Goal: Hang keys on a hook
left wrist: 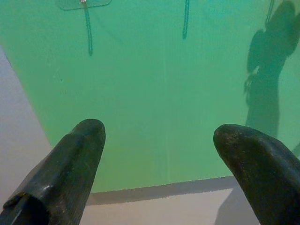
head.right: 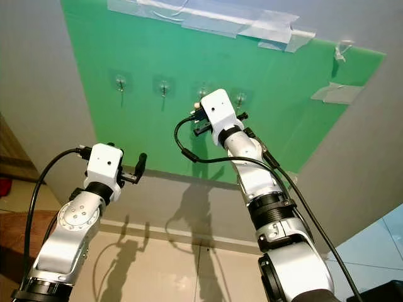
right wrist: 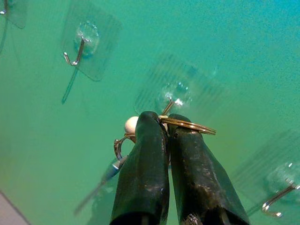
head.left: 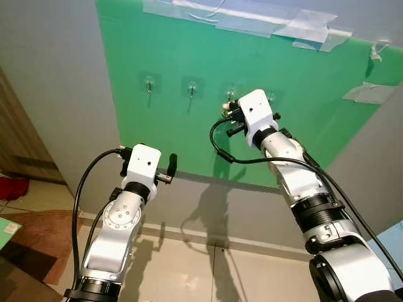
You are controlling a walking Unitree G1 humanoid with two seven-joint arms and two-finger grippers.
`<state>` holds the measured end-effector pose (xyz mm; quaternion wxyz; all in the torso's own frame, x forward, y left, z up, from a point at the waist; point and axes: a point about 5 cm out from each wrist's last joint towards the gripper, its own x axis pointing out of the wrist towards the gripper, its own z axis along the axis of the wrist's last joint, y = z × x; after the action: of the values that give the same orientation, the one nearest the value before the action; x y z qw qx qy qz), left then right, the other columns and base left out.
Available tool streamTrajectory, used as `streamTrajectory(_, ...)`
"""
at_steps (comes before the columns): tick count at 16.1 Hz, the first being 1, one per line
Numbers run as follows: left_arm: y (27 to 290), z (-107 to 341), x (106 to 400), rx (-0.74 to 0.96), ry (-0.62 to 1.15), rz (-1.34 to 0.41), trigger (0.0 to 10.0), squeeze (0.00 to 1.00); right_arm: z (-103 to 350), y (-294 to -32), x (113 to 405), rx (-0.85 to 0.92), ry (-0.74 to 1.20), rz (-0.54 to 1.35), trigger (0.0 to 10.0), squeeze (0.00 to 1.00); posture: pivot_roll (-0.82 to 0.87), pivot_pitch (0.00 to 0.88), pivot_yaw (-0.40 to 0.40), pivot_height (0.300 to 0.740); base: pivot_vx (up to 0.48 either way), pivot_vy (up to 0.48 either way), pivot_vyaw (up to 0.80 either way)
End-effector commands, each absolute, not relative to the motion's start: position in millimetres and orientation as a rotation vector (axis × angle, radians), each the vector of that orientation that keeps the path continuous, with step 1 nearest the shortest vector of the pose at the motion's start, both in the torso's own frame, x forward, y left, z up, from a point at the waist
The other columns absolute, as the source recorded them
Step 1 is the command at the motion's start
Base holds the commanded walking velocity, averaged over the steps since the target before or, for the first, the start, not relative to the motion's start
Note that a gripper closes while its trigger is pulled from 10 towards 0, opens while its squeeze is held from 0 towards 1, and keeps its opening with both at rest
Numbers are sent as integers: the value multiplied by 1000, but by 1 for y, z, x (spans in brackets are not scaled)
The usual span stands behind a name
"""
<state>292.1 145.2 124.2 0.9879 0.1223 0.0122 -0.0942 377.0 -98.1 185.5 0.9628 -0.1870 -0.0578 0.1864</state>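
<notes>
The right claw [right wrist: 165, 123] is clamped on the keys [right wrist: 187, 124], holding the ring right up against a hook [right wrist: 168, 107] on the green board [head.left: 302, 94]. Next, slip the ring over the tip, then let go. The left claw [left wrist: 159, 136] hangs apart, idle

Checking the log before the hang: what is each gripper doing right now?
Left gripper: open, holding nothing.
Right gripper: shut on the key ring, at a hook.
</notes>
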Motion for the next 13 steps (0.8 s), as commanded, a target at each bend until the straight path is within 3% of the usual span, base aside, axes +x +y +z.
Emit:
streamTrajectory(1, 143, 125, 290, 241, 23, -185, 10000, 0, 191, -103, 380, -410, -138, 364, 0, 0, 43, 27, -106, 740, 0, 0, 0)
streamTrajectory(13, 139, 123, 288, 236, 35, -186, 10000, 0, 183, -90, 382, -482, -36, 619, 0, 0, 40, 39, -125, 740, 0, 0, 0)
